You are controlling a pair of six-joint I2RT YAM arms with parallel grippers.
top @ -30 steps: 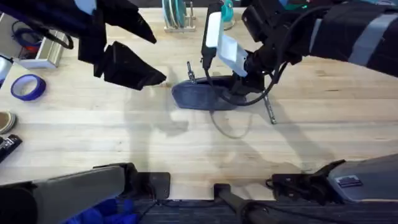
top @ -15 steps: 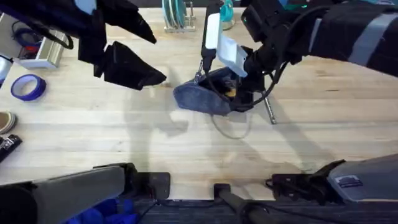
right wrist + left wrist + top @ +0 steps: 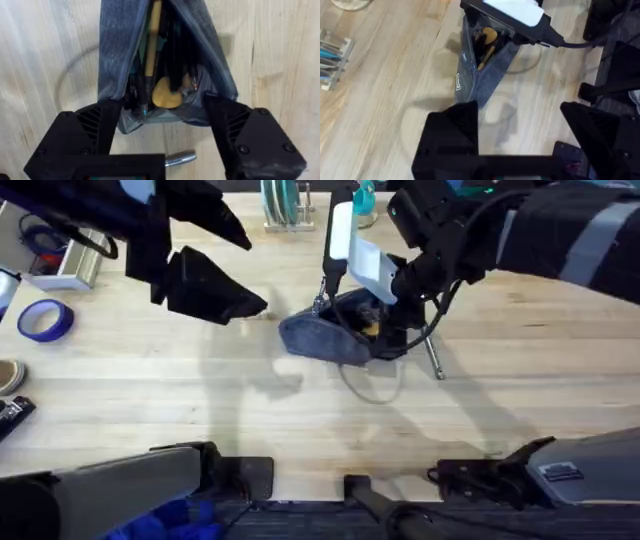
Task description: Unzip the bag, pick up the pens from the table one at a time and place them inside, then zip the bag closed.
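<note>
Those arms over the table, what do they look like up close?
Both are matte black. The right arm has grey bands, a black cable and a white block near its end effector. The left end effector has broad, angular black fingers.

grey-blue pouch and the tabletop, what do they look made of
The grey-blue oblong pouch looks like soft woven fabric, denim-like: matte, creased, sagging open. The light plank tabletop looks like wood with a smooth, faintly glossy finish: grain lines and board seams show.

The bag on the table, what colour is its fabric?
The bag is grey-blue, like denim. The right wrist view shows it best, with its mouth open.
</note>
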